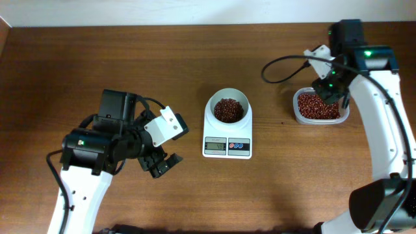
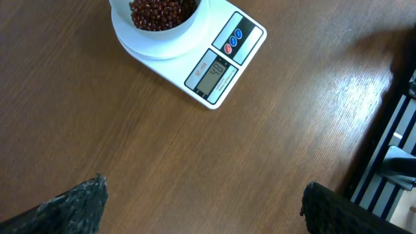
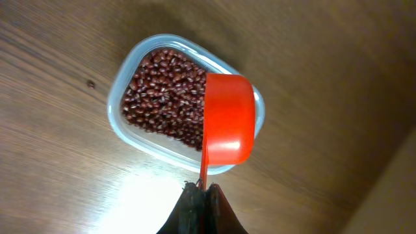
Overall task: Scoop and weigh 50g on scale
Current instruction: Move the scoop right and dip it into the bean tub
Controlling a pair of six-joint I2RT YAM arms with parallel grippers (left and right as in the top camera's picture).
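looking across the table [image 1: 78, 58] from my left. the left gripper [image 1: 162, 164] hangs high over bare wood, left of the scale and a little nearer the front edge. its jaws are spread wide with nothing between them. in the left wrist view the two dark fingertips [image 2: 75, 208] show only at the bottom corners, well apart, with wood grain between.

centre: the scale [image 1: 227, 140] stands flat on the table, well apart from both grippers. a white bowl [image 1: 227, 91] rests on its platform, holding a heap of red beans [image 1: 227, 110]. the grey display [image 1: 215, 147] and the red and blue buttons [image 1: 239, 146] face the front edge. in the left wrist view the display [image 2: 211, 70] shows dark digits, but i cannot read them with confidence.

right: a clear tub [image 1: 296, 112] of red beans sits on the table, well to the right of the scale. the right gripper [image 1: 331, 91] hangs over it, jaws pinched tight on the thin handle of a red scoop [image 3: 227, 120]. in the right wrist view the scoop's cup lies over one end of the tub [image 3: 120, 81]. i cannot tell whether it touches the beans.
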